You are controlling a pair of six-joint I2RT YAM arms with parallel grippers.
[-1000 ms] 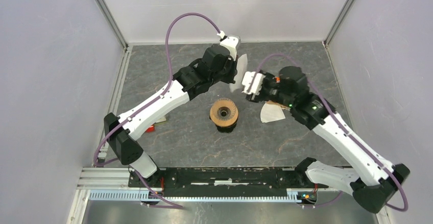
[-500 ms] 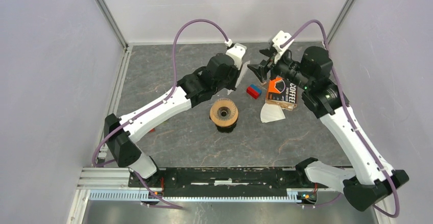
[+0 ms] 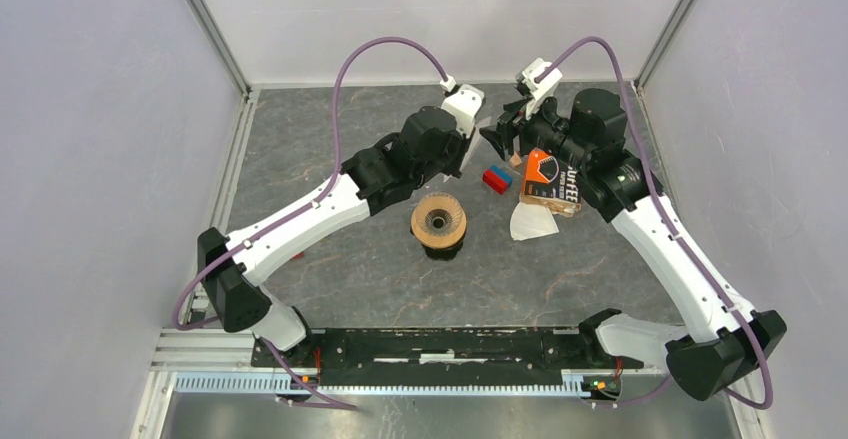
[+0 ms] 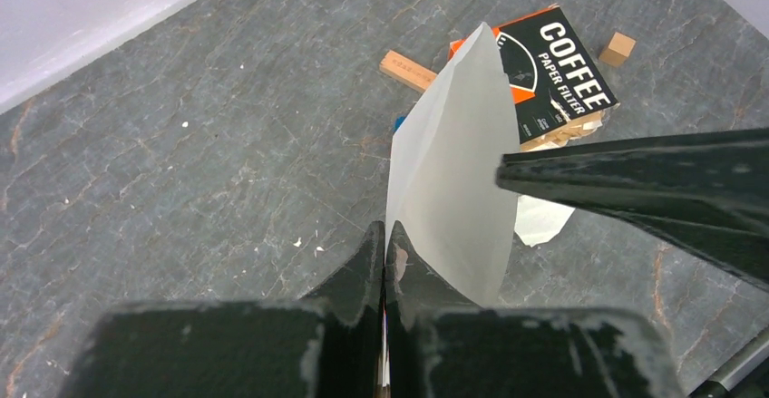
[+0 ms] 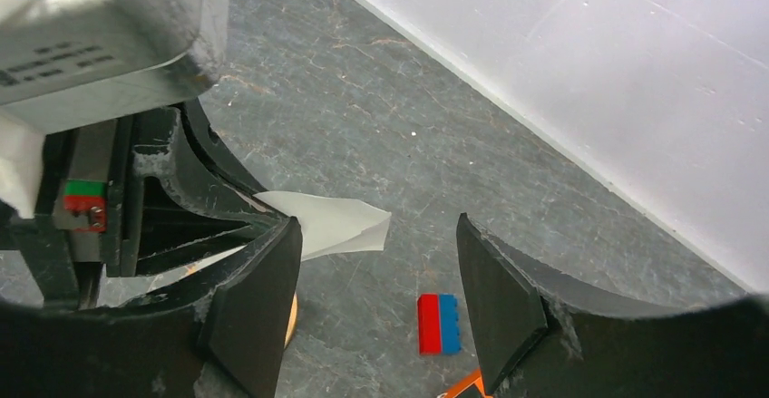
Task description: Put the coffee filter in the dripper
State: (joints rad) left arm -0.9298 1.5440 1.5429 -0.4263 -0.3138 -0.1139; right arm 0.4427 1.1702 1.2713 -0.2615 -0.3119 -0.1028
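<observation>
The left gripper (image 4: 383, 235) pinches the edge of the thin white paper coffee filter (image 4: 453, 171). The right gripper (image 5: 376, 235) stands wide open just beside it, holding nothing.

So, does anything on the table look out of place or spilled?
Slightly. A second paper filter lies loose on the table by the end of the coffee filter pack, as if it slipped out. A red and blue block beside the pack has nothing to do with coffee. The dripper stands upright.
</observation>
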